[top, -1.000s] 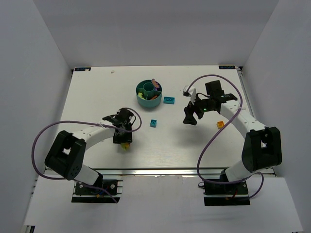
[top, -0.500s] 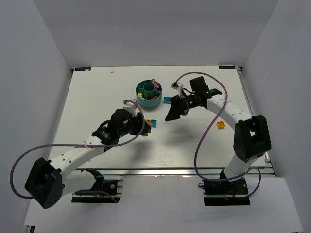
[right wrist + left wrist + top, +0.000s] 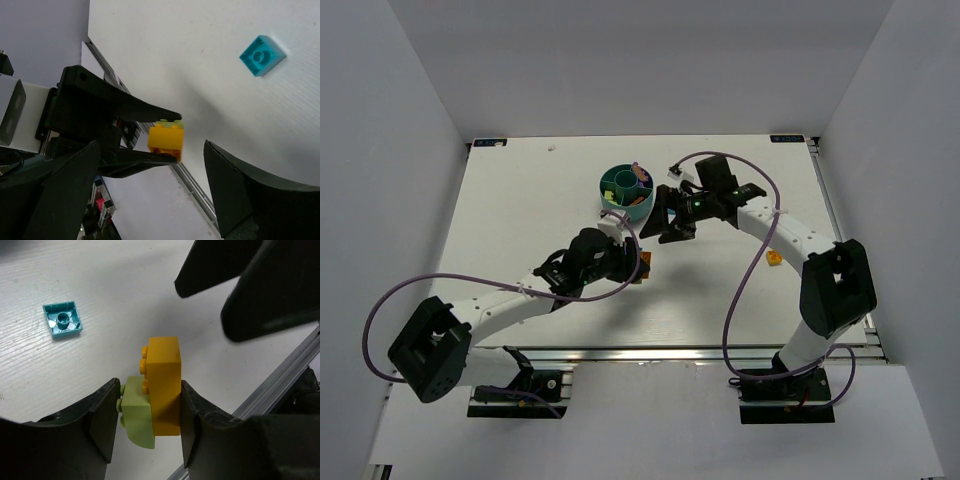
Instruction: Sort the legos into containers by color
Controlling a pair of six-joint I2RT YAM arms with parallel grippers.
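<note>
My left gripper [image 3: 634,263] is shut on two legos stuck together, a yellow-orange brick [image 3: 165,385] and a lime green brick [image 3: 137,412], held above the table near its middle. My right gripper [image 3: 671,226] hangs just beyond, open wide. In the right wrist view the stack [image 3: 166,137] lies between its spread fingers [image 3: 240,190] without touching them. A teal brick [image 3: 62,320] lies upside down on the table below. The teal divided bowl [image 3: 612,208] stands behind both grippers, with purple and orange bricks [image 3: 640,178] in its containers.
A loose orange brick [image 3: 773,257] lies on the table to the right, beside the right forearm. A teal brick [image 3: 261,55] shows in the right wrist view. The aluminium rail [image 3: 660,352] runs along the table's near edge.
The left arm has swung from the near left to the middle, carrying the stacked bricks. The right gripper has moved left and come up close to them.
</note>
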